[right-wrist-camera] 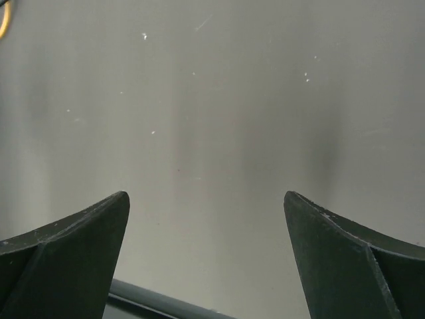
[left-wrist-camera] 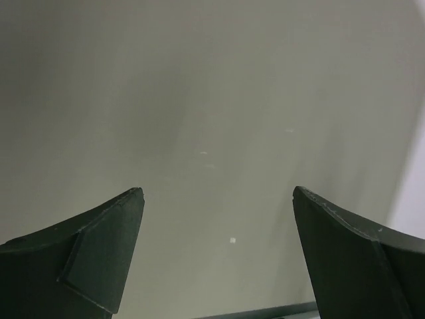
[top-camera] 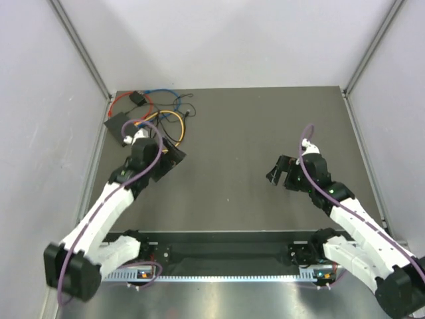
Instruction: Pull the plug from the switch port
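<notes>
Switch [top-camera: 121,123] looks wired up, cables [top-camera: 159,91] attached; your pull is not yet begun. Both pairs of jaws stand spread, empty.

**Top view:** set high behind me, looking down and forward over the whole bench [top-camera: 232,133].
**Left wrist view:** close above bare bench, framed by the fingers of my left end effector [left-wrist-camera: 218,193].
**Right wrist view:** likewise close, framed by my right end effector [right-wrist-camera: 206,196].
All three share the bench surface.
</notes>
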